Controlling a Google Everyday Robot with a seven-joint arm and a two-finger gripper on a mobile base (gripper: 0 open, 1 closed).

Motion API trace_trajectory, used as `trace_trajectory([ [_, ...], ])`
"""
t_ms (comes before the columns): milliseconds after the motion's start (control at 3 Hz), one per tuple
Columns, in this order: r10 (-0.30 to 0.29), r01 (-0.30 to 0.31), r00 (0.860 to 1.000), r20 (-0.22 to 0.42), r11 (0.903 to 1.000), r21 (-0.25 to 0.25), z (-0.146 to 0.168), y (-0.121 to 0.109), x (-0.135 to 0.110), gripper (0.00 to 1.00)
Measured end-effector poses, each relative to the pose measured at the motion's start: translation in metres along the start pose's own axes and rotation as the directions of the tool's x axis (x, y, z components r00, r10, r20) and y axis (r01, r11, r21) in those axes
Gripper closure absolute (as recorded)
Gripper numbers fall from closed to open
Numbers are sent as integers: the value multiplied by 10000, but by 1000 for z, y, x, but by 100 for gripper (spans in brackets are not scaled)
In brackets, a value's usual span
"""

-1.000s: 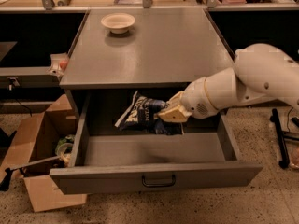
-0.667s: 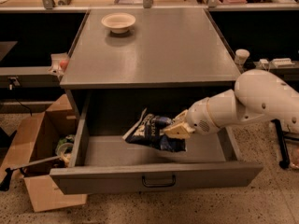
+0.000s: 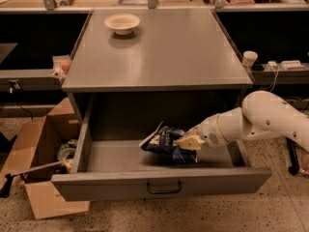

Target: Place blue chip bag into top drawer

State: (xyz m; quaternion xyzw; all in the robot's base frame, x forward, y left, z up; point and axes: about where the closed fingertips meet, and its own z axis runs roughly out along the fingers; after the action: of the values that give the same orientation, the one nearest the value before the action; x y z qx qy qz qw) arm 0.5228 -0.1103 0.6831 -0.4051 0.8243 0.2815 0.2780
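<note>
The top drawer (image 3: 159, 183) is pulled open, grey metal with a small dark bar handle at the middle of its front panel. The blue chip bag (image 3: 162, 142), crinkled navy foil with white lettering, is inside the drawer, low over its floor near the middle. My gripper (image 3: 187, 143) reaches in from the right on a white arm and is shut on the bag's right side. Whether the bag touches the drawer floor I cannot tell.
A cream round bowl (image 3: 121, 22) sits at the back left of the cabinet top (image 3: 164, 52). An open brown cardboard box (image 3: 38, 158) with clutter stands on the floor at the left. A shelf with a white cup (image 3: 249, 58) is at the right.
My gripper has carried the bag down and forward, deeper into the open drawer. The arm has dropped lower at the right.
</note>
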Motion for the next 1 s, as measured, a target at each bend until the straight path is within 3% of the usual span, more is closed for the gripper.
trace_trajectory([
  [333, 250, -256, 9996, 123, 9984, 512, 1, -35, 7, 100],
  [1000, 490, -515, 9985, 255, 9926, 1097, -3, -66, 13, 100],
])
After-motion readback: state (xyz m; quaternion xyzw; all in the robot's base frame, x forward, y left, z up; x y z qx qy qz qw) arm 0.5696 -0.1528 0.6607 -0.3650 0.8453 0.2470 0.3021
